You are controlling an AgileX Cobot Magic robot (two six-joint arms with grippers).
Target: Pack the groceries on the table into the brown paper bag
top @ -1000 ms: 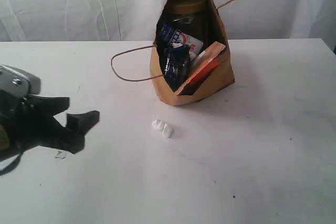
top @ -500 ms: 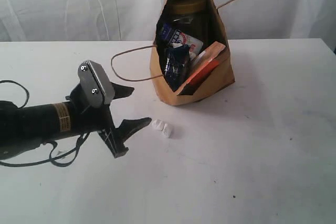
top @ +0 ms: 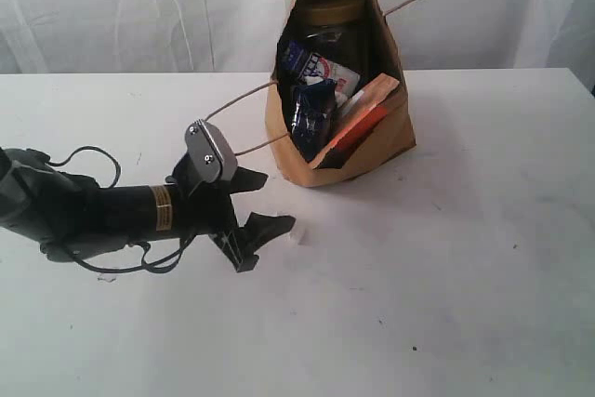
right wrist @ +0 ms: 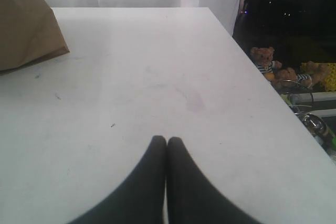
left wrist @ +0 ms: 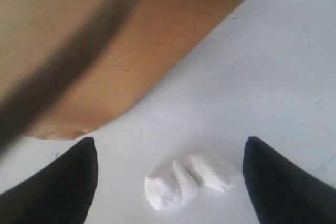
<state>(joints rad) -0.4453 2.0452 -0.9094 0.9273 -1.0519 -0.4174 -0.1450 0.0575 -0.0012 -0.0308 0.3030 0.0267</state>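
- While its black fingers stand wide apart and hold nothing, the left gripper (top: 274,202) reaches low over the large flat white tabletop (top: 465,285).
- Between those fingers, a small white lumpy grocery item lies on the tabletop.
- Just beyond the lumpy item stands the tall kraft-brown paper bag (top: 372,151) with twisted cord loop handles, its mouth gaping toward the exterior camera.
- Inside the bag show a long dark-blue noodle pack (top: 311,113), an orange-brown pouch (top: 364,116), a blue-white carton (top: 316,67) and, deepest, a yellow-lidded clear jar (top: 327,11).
- The right gripper (right wrist: 167,145), seen only by its wrist camera, has its fingers pressed together with nothing between them. It is above the tabletop, well apart from the bag.
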